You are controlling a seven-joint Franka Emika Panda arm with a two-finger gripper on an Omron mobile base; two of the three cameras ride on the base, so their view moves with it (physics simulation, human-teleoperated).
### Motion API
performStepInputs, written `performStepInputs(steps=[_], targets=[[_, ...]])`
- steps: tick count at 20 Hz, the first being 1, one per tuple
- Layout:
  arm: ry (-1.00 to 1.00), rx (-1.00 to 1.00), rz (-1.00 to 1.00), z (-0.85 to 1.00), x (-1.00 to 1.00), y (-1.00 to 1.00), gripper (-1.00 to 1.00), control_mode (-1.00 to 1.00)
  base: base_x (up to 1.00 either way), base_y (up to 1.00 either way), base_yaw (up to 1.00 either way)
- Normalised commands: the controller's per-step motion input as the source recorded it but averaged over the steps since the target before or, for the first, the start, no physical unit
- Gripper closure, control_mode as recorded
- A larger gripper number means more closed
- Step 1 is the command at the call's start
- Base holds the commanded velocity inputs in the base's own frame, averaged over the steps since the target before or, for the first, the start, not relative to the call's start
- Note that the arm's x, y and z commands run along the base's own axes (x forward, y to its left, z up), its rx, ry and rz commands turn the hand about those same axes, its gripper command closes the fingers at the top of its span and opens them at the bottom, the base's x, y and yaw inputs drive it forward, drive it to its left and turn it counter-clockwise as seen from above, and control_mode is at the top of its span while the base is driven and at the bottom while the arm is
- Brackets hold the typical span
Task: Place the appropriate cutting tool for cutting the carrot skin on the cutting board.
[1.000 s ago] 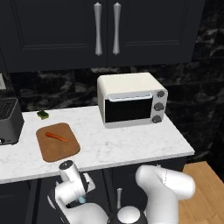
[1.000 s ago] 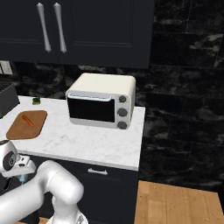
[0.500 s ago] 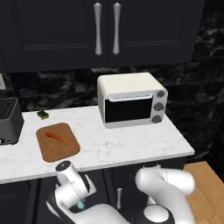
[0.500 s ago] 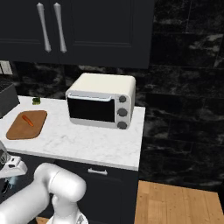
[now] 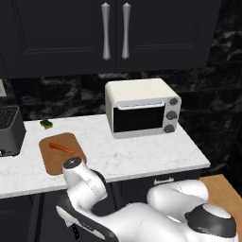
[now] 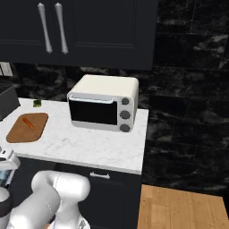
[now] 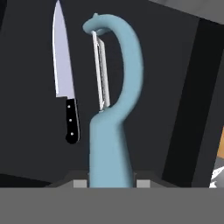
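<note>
My gripper (image 7: 110, 183) is shut on the handle of the light blue peeler (image 7: 109, 144), whose curved head and thin blade point up the hand view. Left of it the black-handled knife (image 7: 63, 74) lies on a dark surface. On the white counter rests the brown cutting board (image 5: 71, 158) (image 6: 20, 132) with the orange carrot (image 5: 60, 148) (image 6: 28, 122) on it. My arm (image 5: 82, 182) bends down in front of the counter, below the board.
A white toaster oven (image 5: 142, 113) (image 6: 105, 107) stands right of the board. A small green sponge (image 5: 46, 124) (image 6: 37, 103) lies behind the board, and a black appliance (image 5: 9, 130) sits at the counter's left end. Dark cabinets hang above.
The wrist has risen slightly in front of the counter and the elbow has swung. The board, carrot and oven have not moved.
</note>
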Motion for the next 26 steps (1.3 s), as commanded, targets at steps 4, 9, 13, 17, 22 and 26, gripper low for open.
performStepInputs(steps=[4,9,13,17,22,26], targets=[[0.00,0.06,0.00,1.00,0.00,-0.05,1.00,-1.00,0.00,0.00,0.00],[0.00,0.01,0.01,0.72,0.68,-0.04,1.00,-1.00,0.00,0.00,0.00],[0.00,0.00,0.17,0.21,0.98,-0.09,1.00,-1.00,0.00,0.00,0.00],[0.00,0.00,0.25,0.08,0.96,0.00,1.00,-1.00,0.00,0.00,0.00],[0.00,0.00,0.17,0.02,0.81,0.39,1.00,-1.00,0.00,0.00,0.00],[0.00,-0.02,0.15,0.00,0.54,0.86,1.00,-1.00,0.00,0.00,0.00]])
